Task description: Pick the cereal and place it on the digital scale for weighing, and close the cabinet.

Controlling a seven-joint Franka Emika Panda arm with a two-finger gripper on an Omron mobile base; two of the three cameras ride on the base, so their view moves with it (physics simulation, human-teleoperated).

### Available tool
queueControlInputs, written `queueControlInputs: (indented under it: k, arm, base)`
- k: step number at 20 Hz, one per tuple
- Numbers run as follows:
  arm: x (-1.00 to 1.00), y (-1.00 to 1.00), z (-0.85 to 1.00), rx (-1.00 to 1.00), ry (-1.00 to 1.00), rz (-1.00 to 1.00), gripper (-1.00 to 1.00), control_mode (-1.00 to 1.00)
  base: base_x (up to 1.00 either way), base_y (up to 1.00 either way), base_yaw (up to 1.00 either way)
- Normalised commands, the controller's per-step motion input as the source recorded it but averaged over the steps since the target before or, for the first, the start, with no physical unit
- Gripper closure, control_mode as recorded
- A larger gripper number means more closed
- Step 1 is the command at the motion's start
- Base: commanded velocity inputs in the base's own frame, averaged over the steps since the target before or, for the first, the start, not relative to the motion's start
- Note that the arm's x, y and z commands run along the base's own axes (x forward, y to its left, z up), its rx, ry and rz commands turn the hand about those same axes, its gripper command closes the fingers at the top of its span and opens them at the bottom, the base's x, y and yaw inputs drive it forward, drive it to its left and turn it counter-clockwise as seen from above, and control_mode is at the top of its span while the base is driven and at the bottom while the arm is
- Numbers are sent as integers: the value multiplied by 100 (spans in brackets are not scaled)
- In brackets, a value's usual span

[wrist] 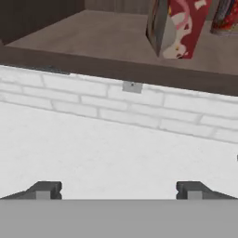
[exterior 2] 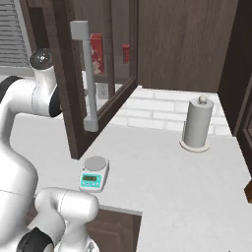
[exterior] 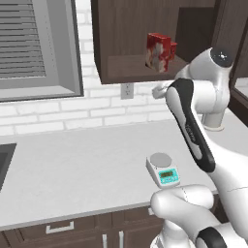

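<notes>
Two fingertips wide apart, hand (wrist: 118, 189) empty; scale (exterior: 163, 170) on white counter (exterior: 72, 160).

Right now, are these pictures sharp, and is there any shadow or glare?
Left base view: soft and slightly blurred, the cereal sits in a dim cabinet. Right base view: the glass door dulls it, no glare. Hand view: end effector fingertips blurry, counter evenly lit.

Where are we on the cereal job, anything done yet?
Nothing looks done yet. The cereal stands on the shelf inside the cabinet, whose door is open. The digital scale sits bare on the counter. In hand: the gripper, open and empty, faces the shelf from below. Left: grasp the box, set it on the scale, shut the door.
</notes>
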Motion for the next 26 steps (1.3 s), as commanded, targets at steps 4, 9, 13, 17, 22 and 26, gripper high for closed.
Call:
queueControlInputs:
  k: [4, 9, 13, 17, 22, 26]
  arm:
    - [-1, 0, 77, 0, -30, 13, -100, -100]
    - [0, 0, 76, 0, -30, 10, -100, -100]
    - [0, 0, 66, 0, -29, 5, -100, -100]
    - [0, 0, 59, 0, -6, -2, -100, -100]
    - [17, 0, 34, -1, 8, -12, -100, -100]
    - [12, -1, 15, 0, 14, -11, -100, -100]
  base:
    - [0, 0, 0]
    - [0, 0, 0]
    - [0, 0, 0]
    - [0, 0, 0]
    - [0, 0, 0]
    - [0, 0, 0]
